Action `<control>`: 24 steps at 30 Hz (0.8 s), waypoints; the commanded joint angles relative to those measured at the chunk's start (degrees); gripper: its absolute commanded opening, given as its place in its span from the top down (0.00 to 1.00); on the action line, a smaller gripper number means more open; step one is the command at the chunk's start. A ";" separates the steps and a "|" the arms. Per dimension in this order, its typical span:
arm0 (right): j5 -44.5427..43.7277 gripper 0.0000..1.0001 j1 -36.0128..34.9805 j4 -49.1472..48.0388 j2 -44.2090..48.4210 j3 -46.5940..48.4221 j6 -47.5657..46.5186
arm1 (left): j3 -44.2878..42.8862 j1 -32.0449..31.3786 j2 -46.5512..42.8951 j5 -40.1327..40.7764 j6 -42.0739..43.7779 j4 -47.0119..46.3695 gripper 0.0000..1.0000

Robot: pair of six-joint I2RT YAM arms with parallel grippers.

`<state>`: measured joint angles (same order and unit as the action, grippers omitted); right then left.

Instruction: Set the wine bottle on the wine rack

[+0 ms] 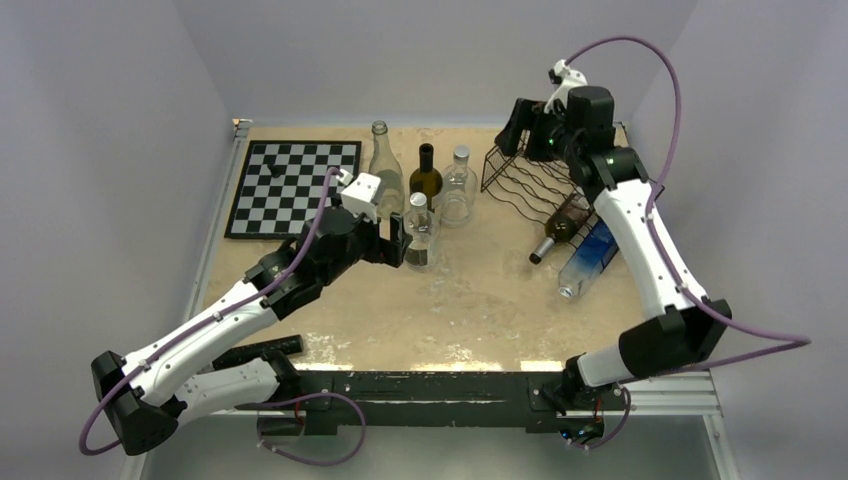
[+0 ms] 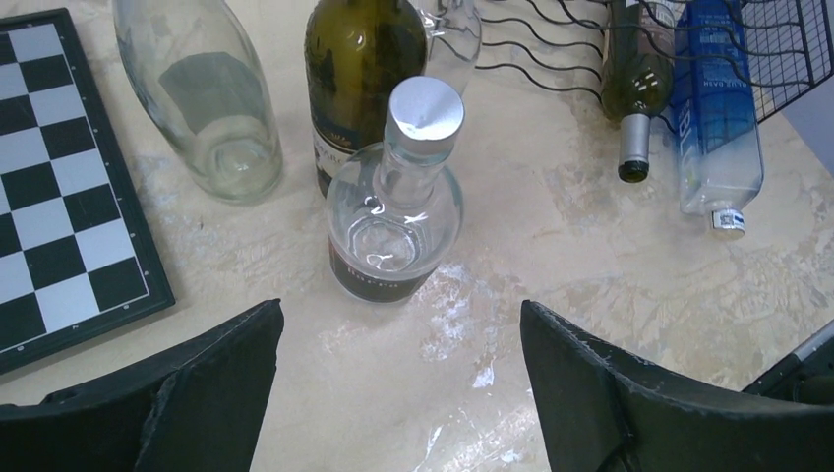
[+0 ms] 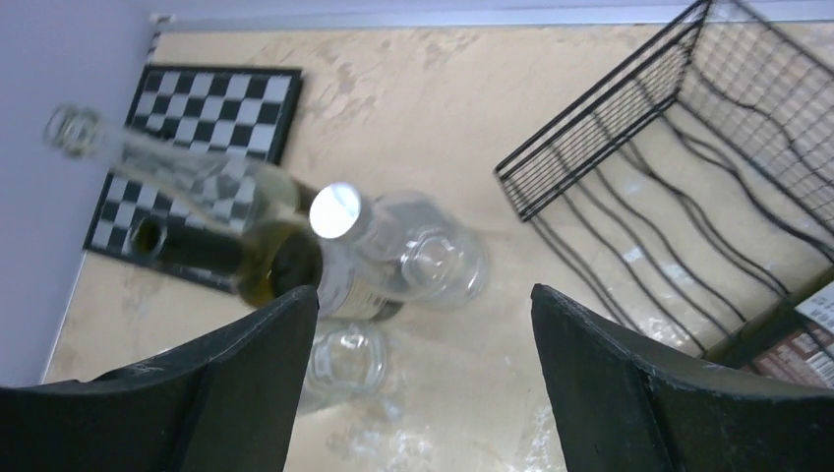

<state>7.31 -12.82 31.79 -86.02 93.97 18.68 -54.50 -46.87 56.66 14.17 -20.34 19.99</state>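
A dark green wine bottle (image 1: 426, 176) stands upright at the back middle, between a tall clear bottle (image 1: 383, 165) and a round clear bottle (image 1: 459, 186). A clear bottle with a silver cap and dark label (image 1: 420, 236) stands in front of them. My left gripper (image 1: 402, 243) is open and empty; in the left wrist view this gripper (image 2: 401, 310) sits just short of that clear bottle (image 2: 394, 216). The black wire wine rack (image 1: 522, 178) stands at the back right. My right gripper (image 1: 524, 130) hovers open above its back left corner, also shown in the right wrist view (image 3: 423, 295).
A green bottle (image 1: 559, 229) and a blue bottle (image 1: 590, 256) lie at the rack's near end. A chessboard (image 1: 290, 185) with one dark piece lies at the back left. The right wrist view shows the rack (image 3: 669, 167) beside the standing bottles (image 3: 339, 246).
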 commanded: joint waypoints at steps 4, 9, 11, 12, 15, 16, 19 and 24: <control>3.17 0.18 -8.68 -8.03 10.40 -12.36 -7.01 | -2.09 0.58 0.07 2.27 1.87 -8.94 0.05; 2.74 0.21 -10.72 -8.65 15.08 -17.68 -4.43 | -0.71 1.92 4.54 -3.63 -0.04 -16.34 0.01; 2.56 0.21 -10.81 -8.34 18.36 -20.31 -3.55 | -0.68 2.22 7.60 -4.53 0.14 -19.93 0.01; 2.29 0.21 -10.78 -8.14 19.79 -21.68 -2.94 | -0.68 2.27 9.06 -4.43 0.73 -22.84 0.01; 1.74 0.21 -10.79 -5.85 23.48 -24.98 -1.41 | -0.14 2.31 14.15 -4.56 4.86 -29.63 0.01; 1.35 0.21 -10.80 -4.67 24.46 -25.46 -1.15 | -0.24 2.31 15.72 -4.20 6.45 -31.20 0.02; 0.63 0.21 -10.81 -1.59 26.99 -27.79 0.10 | -0.97 2.31 20.07 -3.30 10.38 -34.01 0.05; 1.78 0.21 -10.80 0.63 31.14 -31.93 2.52 | -0.48 2.31 24.11 -4.80 14.03 -38.09 0.23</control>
<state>9.04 -23.57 30.04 -57.43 64.62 18.39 -54.52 -44.75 79.61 10.52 -11.33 -9.28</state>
